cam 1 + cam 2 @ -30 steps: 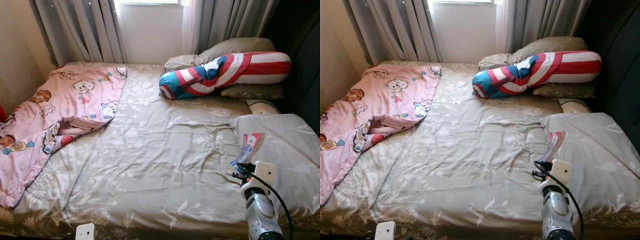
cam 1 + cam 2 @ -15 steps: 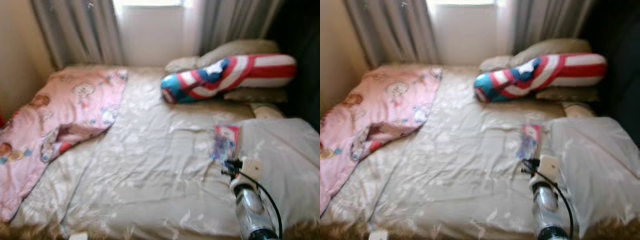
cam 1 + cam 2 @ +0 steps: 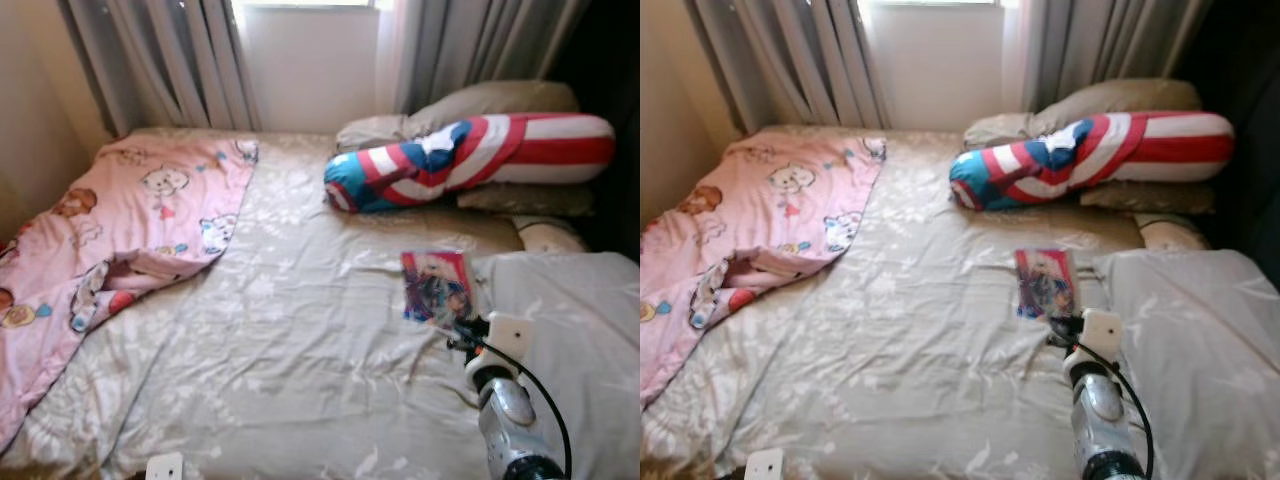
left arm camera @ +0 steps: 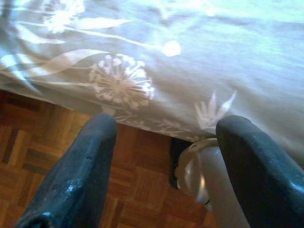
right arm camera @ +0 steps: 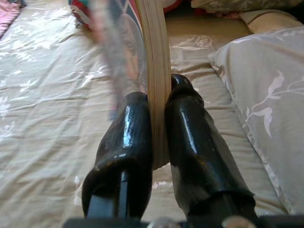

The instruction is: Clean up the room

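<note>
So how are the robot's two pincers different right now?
The right pincer is shut on a thin book, held out over the bed; the left pincer is open and holds nothing. The right one is raised above the bedding, the left one hangs low by the bed's edge over the wooden floor. Both have two black fingers.

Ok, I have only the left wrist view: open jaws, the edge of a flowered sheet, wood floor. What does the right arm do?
Observer: The right gripper has its jaws shut on a thin book, out over the bed sheet.
Operator: How does the book lie?
Observer: Its colourful cover faces up toward the head camera. I cannot tell if it touches the sheet.
Operator: What is near it?
Observer: A grey pillow is just to the robot's right of it, and a striped bolster lies farther off, toward the window.
</note>
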Robot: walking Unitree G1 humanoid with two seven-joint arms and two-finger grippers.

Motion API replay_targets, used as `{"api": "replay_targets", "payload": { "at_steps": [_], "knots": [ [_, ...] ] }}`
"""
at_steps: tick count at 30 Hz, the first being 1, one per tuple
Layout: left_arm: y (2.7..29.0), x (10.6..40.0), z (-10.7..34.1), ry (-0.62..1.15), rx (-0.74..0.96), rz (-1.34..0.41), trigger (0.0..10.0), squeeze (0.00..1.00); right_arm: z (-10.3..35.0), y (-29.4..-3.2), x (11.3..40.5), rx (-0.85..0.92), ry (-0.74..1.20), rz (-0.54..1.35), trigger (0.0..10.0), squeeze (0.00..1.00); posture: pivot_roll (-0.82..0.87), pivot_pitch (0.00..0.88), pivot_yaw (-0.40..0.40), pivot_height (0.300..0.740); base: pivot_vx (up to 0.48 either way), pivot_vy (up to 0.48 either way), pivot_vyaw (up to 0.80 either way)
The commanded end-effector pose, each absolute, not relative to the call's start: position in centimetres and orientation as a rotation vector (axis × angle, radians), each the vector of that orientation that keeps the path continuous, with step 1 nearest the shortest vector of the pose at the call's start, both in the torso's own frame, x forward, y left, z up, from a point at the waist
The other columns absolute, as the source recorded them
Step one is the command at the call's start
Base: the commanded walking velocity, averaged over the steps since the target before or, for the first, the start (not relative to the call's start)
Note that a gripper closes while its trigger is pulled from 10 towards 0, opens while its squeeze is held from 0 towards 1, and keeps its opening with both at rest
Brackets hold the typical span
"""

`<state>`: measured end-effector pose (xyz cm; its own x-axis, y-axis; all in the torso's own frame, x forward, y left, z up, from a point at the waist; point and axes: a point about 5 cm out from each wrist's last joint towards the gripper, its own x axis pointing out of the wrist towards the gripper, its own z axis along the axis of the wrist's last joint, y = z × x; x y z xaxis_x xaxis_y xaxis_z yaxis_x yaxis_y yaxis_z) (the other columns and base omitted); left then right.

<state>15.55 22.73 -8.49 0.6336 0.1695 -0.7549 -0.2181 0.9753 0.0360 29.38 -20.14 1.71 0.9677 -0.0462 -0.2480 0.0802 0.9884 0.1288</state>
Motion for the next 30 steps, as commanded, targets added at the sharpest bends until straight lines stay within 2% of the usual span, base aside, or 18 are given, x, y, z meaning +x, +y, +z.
{"api": "replay_targets", "payload": {
  "at_steps": [1, 3, 10, 13, 19, 24, 30],
  "knots": [
    [23.2, 14.9, -8.7, 0.871, -0.07, 0.245, 10.0, 0.0, 3.4, -19.6, 30.5, 0.151, 0.163, -0.016, 10.0, 0.0, -0.06, 0.0, -0.018, 0.74, 0.0, 0.0, 0.0],
    [23.4, 14.9, -8.6, 0.864, -0.071, 0.255, 10.0, 0.0, 3.6, -18.3, 30.6, 0.185, 0.143, 0.08, 10.0, 0.0, -0.07, 0.0, -0.006, 0.74, 0.0, 0.0, 0.0],
    [24.2, 16.6, -7.5, 0.756, -0.104, 0.299, 10.0, 0.0, 3.2, -17.1, 30.2, 0.192, 0.15, 0.125, 10.0, 0.0, -0.06, 0.0, 0.004, 0.74, 0.0, 0.0, 0.0],
    [24.4, 18.7, -6.1, 0.641, -0.11, 0.288, 10.0, 0.0, 3.2, -16.3, 30.1, 0.161, 0.149, 0.15, 10.0, 0.0, -0.05, 0.0, 0.003, 0.74, 0.0, 0.0, 0.0],
    [24.4, 20.8, -4.4, 0.489, -0.108, 0.253, 10.0, 0.0, 3.6, -16.1, 30.3, 0.119, 0.127, 0.147, 10.0, 0.0, -0.05, 0.0, 0.002, 0.74, 0.0, 0.0, 0.0],
    [24.0, 23.1, -0.7, 0.201, -0.044, 0.184, 10.0, 0.0, 3.6, -16.3, 29.9, 0.109, 0.121, 0.154, 10.0, 0.0, -0.05, 0.0, -0.003, 0.74, 0.0, 0.0, 0.0],
    [22.9, 23.5, 1.2, 0.077, -0.022, 0.142, 10.0, 0.0, 3.5, -16.2, 29.8, 0.104, 0.126, 0.163, 10.0, 0.0, -0.05, 0.0, -0.005, 0.74, 0.0, 0.0, 0.0]
  ]
}}
